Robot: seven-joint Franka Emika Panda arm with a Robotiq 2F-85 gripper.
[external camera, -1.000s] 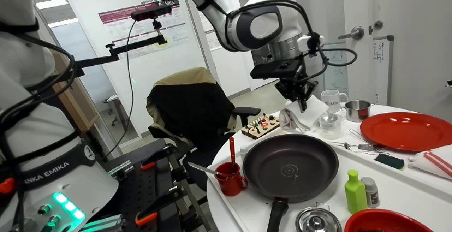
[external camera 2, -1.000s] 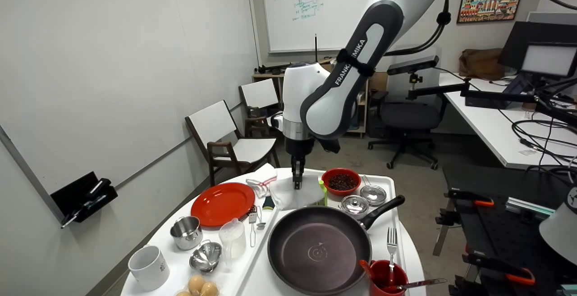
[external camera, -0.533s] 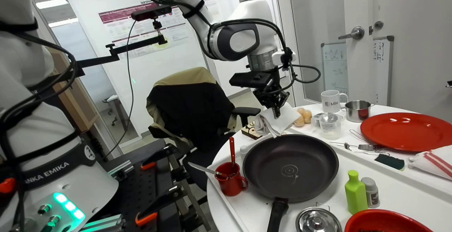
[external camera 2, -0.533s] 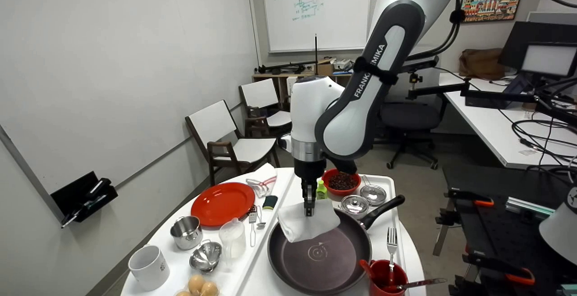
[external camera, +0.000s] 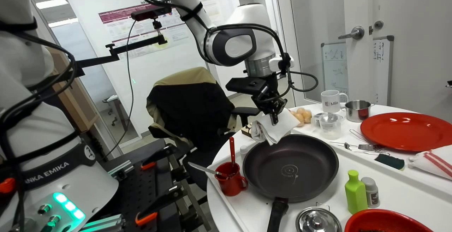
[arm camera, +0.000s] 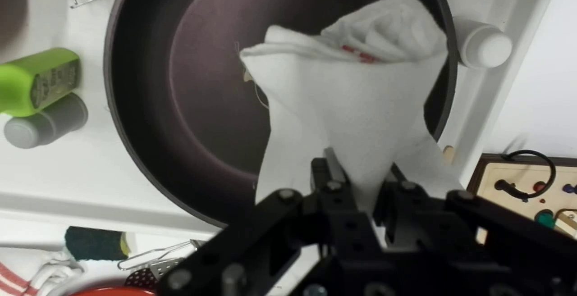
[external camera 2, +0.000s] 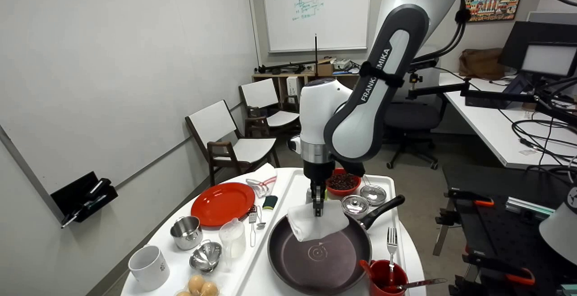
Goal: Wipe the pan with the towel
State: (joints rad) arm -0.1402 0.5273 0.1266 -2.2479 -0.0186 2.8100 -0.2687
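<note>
Looks partway — pickup done, wiping not shown yet. The towel (external camera 2: 315,230) is held up over the pan (external camera 2: 319,260), hiding part of the far side in an exterior view. The gripper (arm camera: 363,165) is clamped narrow on the towel, cloth pinched between its fingers. Contact with the pan: can't tell — it could be hanging just above or brushing the inner wall. A pale mark (external camera: 290,171) sits mid-pan, uncovered in both exterior views; no idea if logo or residue, so it proves nothing about cleaning. Left to do, my guess: lower, press, sweep across the base, lift off.

Orientation: the pan lies flat, right way up, on the tray (external camera 2: 259,264) on the worktop (external camera 2: 180,264). Its long axis runs from the round body out along the handle (external camera: 278,212), which points down toward the bottom edge in an exterior view, between the red mug (external camera: 229,188) and a lid (external camera: 316,221). Towel's long axis: from the fingertips toward the top of the wrist view, folded loose end (arm camera: 392,30) foremost, a bit of red showing in the fold. It hangs tilted and looks limp, so the end will likely buckle under pressure.
</note>
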